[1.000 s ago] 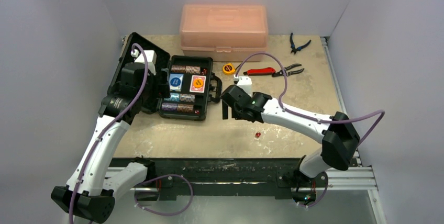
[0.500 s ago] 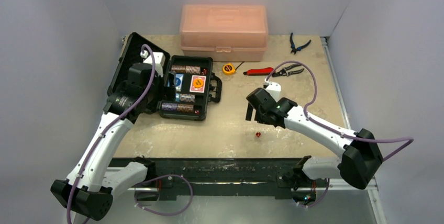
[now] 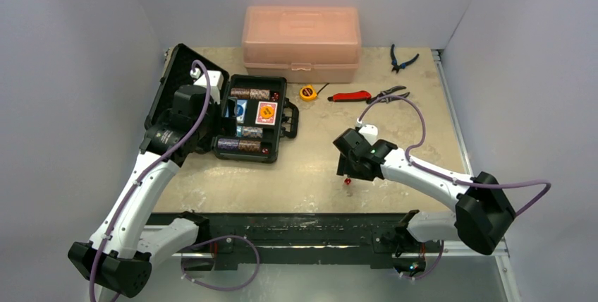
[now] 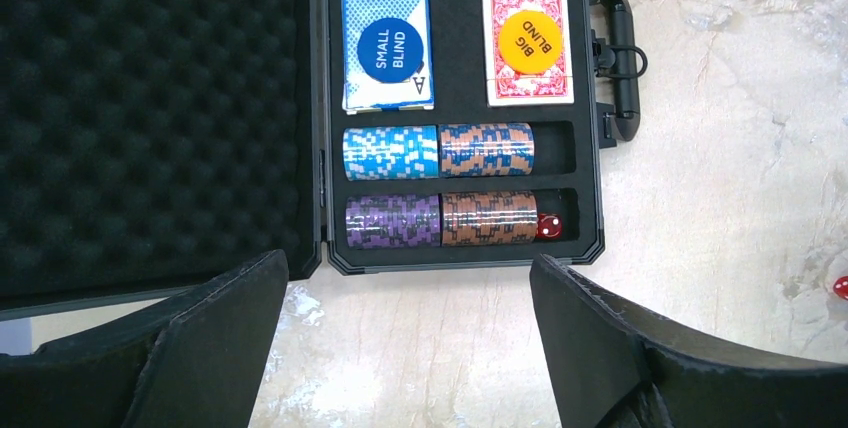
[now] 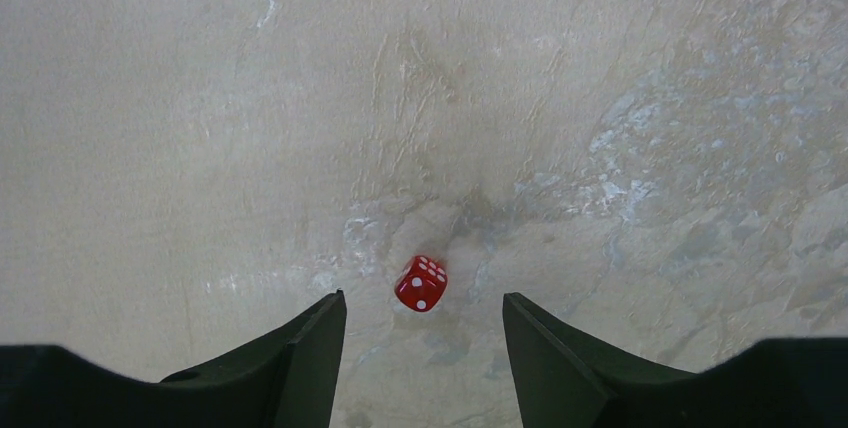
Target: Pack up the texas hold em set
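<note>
The black briefcase (image 3: 282,120) of the texas hold em set lies open at the left, its foam lid (image 4: 150,108) folded back. Inside are chip stacks (image 4: 440,151), a blue deck under a blue disc (image 4: 388,50), a red deck under a yellow disc (image 4: 528,43) and a red die (image 4: 549,227). My left gripper (image 4: 410,348) hangs open above the open case, holding nothing. A loose red die (image 5: 421,283) lies on the table (image 3: 317,175). My right gripper (image 5: 425,348) is open just above it, and the die sits right ahead of the gap between the fingertips, untouched.
A translucent pink box (image 3: 301,42) stands at the back. A yellow tape measure (image 3: 307,92), red-handled pliers (image 3: 367,95) and blue cutters (image 3: 402,58) lie behind the right arm. The table's near edge is close below the loose die.
The right arm swung right from beside the case and came down over the loose die, its jaws narrowing. The left arm shifted slightly toward the case.
</note>
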You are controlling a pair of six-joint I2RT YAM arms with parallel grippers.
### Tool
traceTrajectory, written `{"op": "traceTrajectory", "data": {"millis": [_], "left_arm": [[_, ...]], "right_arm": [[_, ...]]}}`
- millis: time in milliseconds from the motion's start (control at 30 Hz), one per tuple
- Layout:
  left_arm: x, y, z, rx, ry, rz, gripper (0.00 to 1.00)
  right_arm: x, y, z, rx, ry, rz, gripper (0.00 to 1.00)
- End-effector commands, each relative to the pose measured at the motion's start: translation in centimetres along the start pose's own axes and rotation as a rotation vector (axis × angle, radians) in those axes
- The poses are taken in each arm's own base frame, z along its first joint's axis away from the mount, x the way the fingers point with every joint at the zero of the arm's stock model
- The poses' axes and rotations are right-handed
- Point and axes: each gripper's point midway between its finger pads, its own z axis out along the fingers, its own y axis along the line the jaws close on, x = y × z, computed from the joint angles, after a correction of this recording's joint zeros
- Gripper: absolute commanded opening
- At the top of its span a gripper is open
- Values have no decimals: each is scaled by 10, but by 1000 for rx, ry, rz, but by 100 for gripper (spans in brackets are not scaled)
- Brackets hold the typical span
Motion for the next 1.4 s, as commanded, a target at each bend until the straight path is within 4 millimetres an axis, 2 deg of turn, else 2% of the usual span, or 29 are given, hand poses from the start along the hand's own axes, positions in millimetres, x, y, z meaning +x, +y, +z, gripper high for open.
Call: {"op": "traceTrajectory", "data": {"millis": [0,600,1367], "left_arm": [[-11,1,-4,-5,-51,9,91],[-13,3,-8,-11,-65,6,91],[-14,3,-8,-10,-69,6,91]], "right_arm": [[3,6,3,-36,-3,21,61],[17,5,20,-21,35,-20,47],[27,1,30,-3,66,-54,37]]}}
